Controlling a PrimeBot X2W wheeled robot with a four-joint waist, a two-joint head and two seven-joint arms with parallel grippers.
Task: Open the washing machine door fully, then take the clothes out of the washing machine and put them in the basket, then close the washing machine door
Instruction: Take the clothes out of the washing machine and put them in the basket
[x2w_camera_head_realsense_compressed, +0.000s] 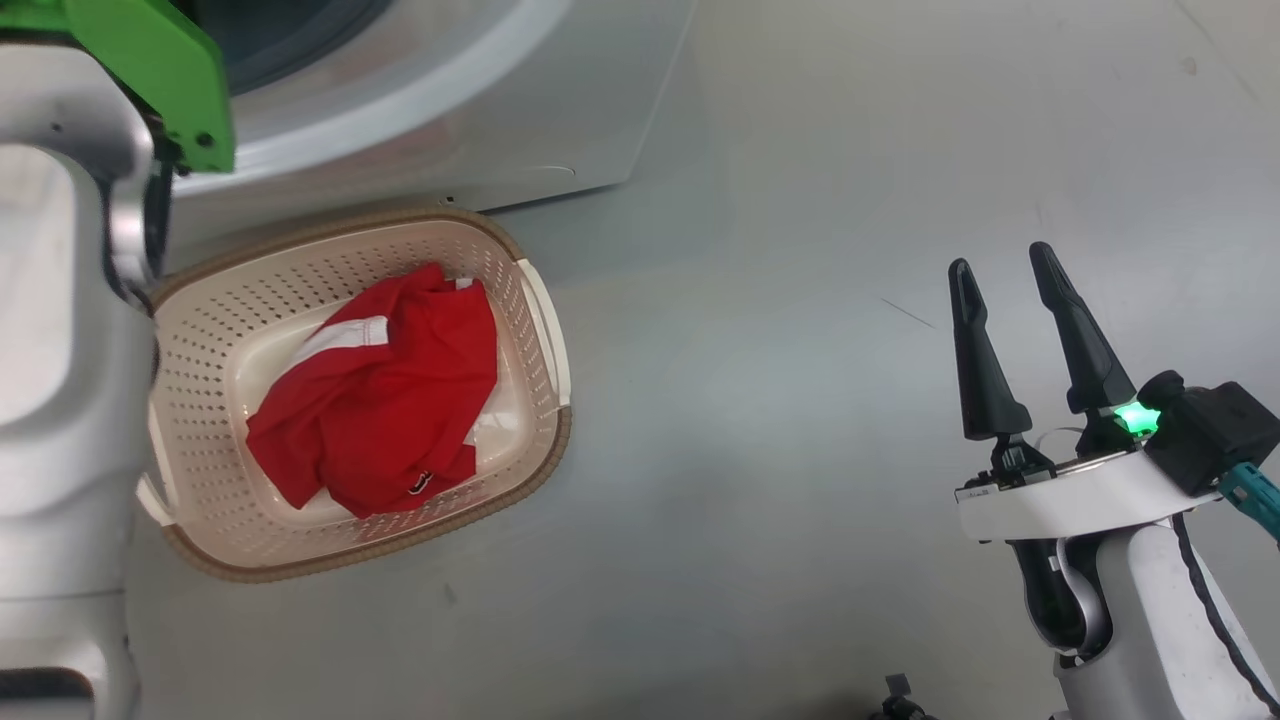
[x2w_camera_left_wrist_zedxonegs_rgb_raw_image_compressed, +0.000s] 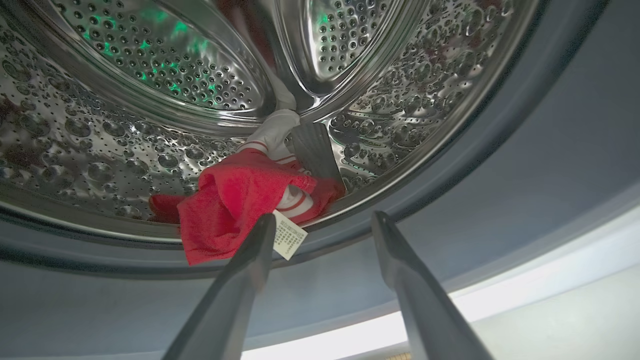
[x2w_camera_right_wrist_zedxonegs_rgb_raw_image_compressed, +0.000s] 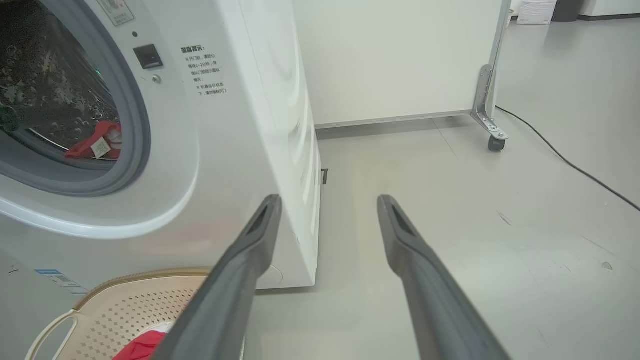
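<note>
A red garment (x2w_camera_head_realsense_compressed: 385, 395) with a white stripe lies in the cream basket (x2w_camera_head_realsense_compressed: 520, 300), which stands on the floor before the white washing machine (x2w_camera_head_realsense_compressed: 480, 110). Inside the steel drum (x2w_camera_left_wrist_zedxonegs_rgb_raw_image_compressed: 125, 115) another red piece of clothes (x2w_camera_left_wrist_zedxonegs_rgb_raw_image_compressed: 235, 200) with a white tag lies at the drum's front lip. My left gripper (x2w_camera_left_wrist_zedxonegs_rgb_raw_image_compressed: 322, 222) is open just outside the grey door seal, its fingertips close before that cloth, nothing between them. My right gripper (x2w_camera_head_realsense_compressed: 1000, 265) is open and empty over bare floor, right of the basket. The washing machine door is out of view.
My pale left forearm (x2w_camera_head_realsense_compressed: 60, 350) with a green part stands over the basket's left side. A white panel on a caster (x2w_camera_right_wrist_zedxonegs_rgb_raw_image_compressed: 495, 142) stands behind the machine, and a black cable (x2w_camera_right_wrist_zedxonegs_rgb_raw_image_compressed: 565, 160) runs along the floor there. Grey floor (x2w_camera_head_realsense_compressed: 800, 450) spreads right of the basket.
</note>
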